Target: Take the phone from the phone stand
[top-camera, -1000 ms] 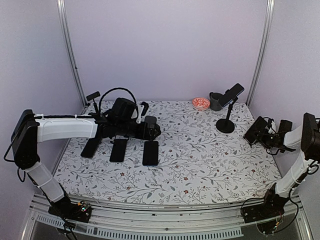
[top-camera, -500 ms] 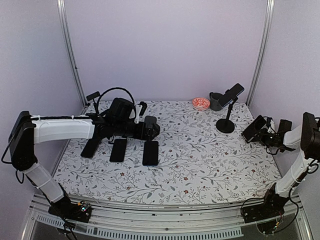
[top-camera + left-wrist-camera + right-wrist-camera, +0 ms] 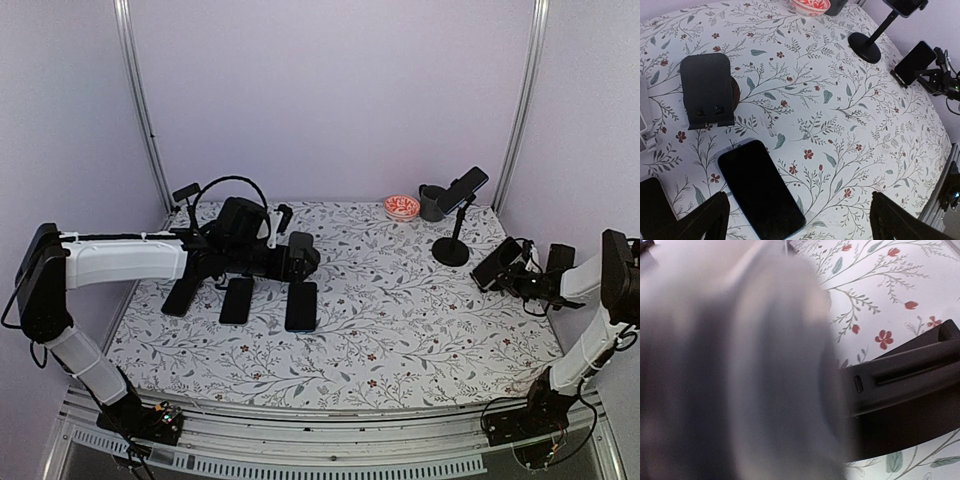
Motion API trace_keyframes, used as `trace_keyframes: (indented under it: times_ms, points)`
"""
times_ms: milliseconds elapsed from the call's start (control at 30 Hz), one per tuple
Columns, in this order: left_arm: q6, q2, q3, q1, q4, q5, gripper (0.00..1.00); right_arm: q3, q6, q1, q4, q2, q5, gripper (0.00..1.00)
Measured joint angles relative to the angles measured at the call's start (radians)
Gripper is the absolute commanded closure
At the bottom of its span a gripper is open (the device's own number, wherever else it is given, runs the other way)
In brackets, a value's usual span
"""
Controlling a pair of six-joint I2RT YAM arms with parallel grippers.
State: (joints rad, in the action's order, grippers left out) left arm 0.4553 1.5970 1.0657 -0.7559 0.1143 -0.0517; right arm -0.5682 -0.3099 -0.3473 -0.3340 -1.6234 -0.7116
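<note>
Five phones, counted. One, the stand phone (image 3: 463, 187), sits tilted on top of the pole stand (image 3: 451, 252). That stand is just left of the right pincer (image 3: 513, 270) and a little farther back, near it but not touching, with a held stand and its phone between them. The second rests on that held stand, which is clamped in the right pincer, which is narrowed onto its lower end. It is tilted and off the table (image 3: 400, 330), and it sticks out toward the pole stand. Right wrist view is mostly a grey blur close to the lens. It shows only part of the held dark stand, with slots in it, over the floral cloth. The other three phones lie flat in a row by the left pincer (image 3: 800, 195): the near flat phone (image 3: 301, 305) just ahead of its fingers (image 3: 700, 220), the middle flat phone (image 3: 237, 300) beside that one, and the outer flat phone (image 3: 182, 295) farthest left. The left pincer is spread wide, grips nothing, and hangs over the cloth. Three stands for sure: the pole stand, the held stand, and an empty slab stand (image 3: 707, 90) on a round brown base, ahead and left of the left pincer and just past the near flat phone. One small dark bracket (image 3: 185, 191) on a stem sits at the back, behind the left arm; can't tell what it is. One red bowl (image 3: 402, 206) and one dark cup (image 3: 431, 203) sit side by side at the back edge, beyond the pole stand as seen from the right pincer.
</note>
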Motion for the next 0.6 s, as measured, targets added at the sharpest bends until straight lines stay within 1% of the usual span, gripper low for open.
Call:
trace_keyframes:
  times_ms: [333, 467, 600]
  points:
    - [-0.008, -0.006, -0.032, 0.0, -0.03, -0.021, 0.01, 0.077, -0.058, 0.167, -0.014, 0.085, 0.001, 0.96]
    - [-0.014, -0.021, -0.053, 0.0, -0.056, -0.035, 0.01, 0.121, -0.09, 0.257, -0.042, 0.121, 0.002, 0.96]
    - [-0.023, -0.022, -0.075, -0.01, -0.096, -0.043, 0.01, 0.164, -0.13, 0.381, -0.092, 0.145, 0.003, 0.97]
